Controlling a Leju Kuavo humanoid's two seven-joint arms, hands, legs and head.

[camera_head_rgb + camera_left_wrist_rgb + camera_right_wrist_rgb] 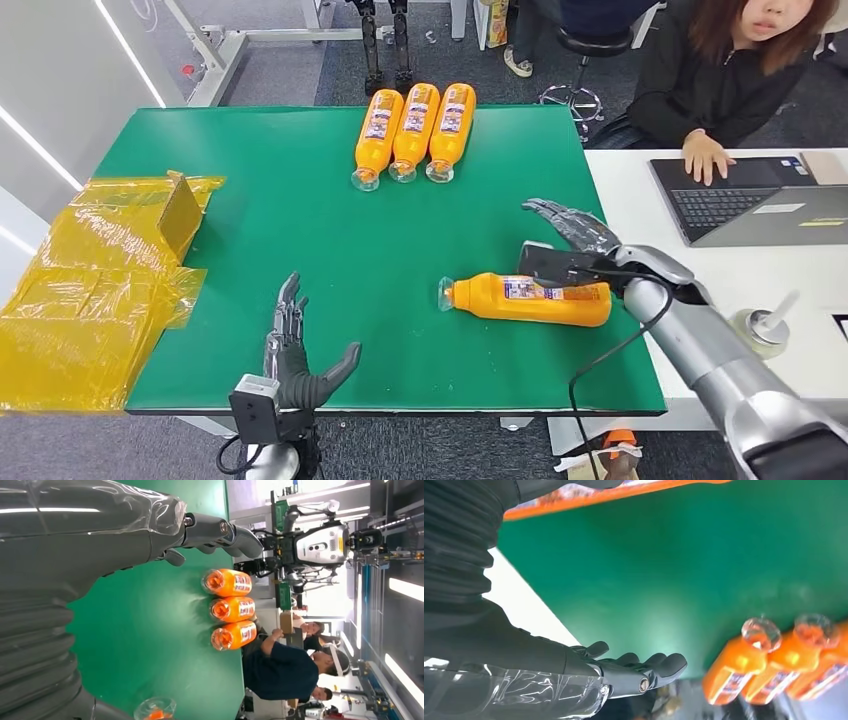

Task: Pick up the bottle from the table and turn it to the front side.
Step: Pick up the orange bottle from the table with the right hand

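While the left robot hand (297, 362) rests at the near edge of the green surface (300, 240), fingers spread and holding nothing, the work sits on the other side.

Left to right, head view:
- Crumpled yellow plastic film (90, 290) over the surface's left end, glossy and creased, with a small cardboard flap (182, 213) standing in it.
- Row of three orange bottles (413, 132) at the far edge, lying side by side and touching, clear caps toward the robot, labels up.
- Target bottle (530, 298) lying on its side near the right edge, cap pointing left, a strip of label showing on top. Smooth orange plastic body, rounded, tapering to a clear cap.
- Right robot hand (575, 232) just behind the bottle's base end, fingers extended and apart, empty. Whether the palm touches the bottle I cannot tell; the wrist camera block hides the contact line.
- White desk (650, 215) beyond, with a laptop (750, 200) and a person's hand (706, 157) on it.

Risks, as judged:
- Round, slick body on matte green cloth: a nudge from the fingers before they close could roll it off toward the near edge.
- Grasp close to the base end leaves the cap end heavy; the bottle may tilt or slip when lifted.
- Loose grip while turning would let it spin past label-front.
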